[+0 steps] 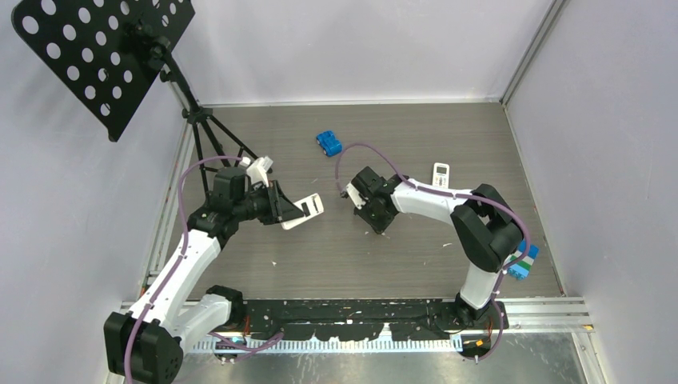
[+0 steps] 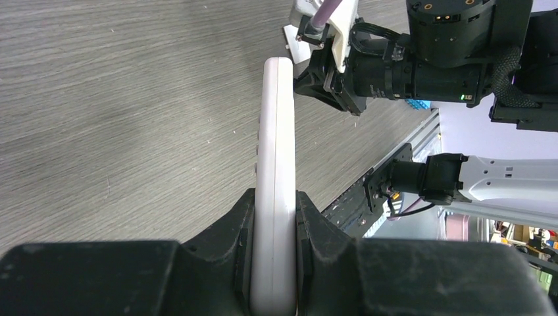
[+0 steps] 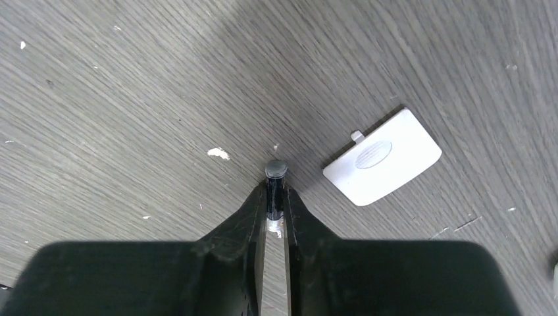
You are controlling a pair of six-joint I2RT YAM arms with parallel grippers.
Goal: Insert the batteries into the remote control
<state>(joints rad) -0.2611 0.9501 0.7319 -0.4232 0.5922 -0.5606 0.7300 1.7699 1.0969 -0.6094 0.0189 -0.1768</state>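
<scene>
My left gripper [image 1: 289,210] is shut on a white remote [image 1: 304,210] and holds it off the table, left of centre. In the left wrist view the remote [image 2: 275,131] stands edge-on between the fingers [image 2: 230,230]. My right gripper [image 1: 377,222] is just right of it, pointing down at the table. In the right wrist view it [image 3: 276,192] is shut on a dark slim battery [image 3: 275,179] whose paler end pokes out past the fingertips. A white battery cover [image 3: 381,157] lies flat on the table just right of that battery. Other batteries are out of view.
A second small white remote [image 1: 441,173] lies behind the right arm. A blue object [image 1: 329,143] sits at the back middle, another blue object [image 1: 521,262] by the right arm's base. A black perforated music stand [image 1: 104,48] on a tripod stands at the back left.
</scene>
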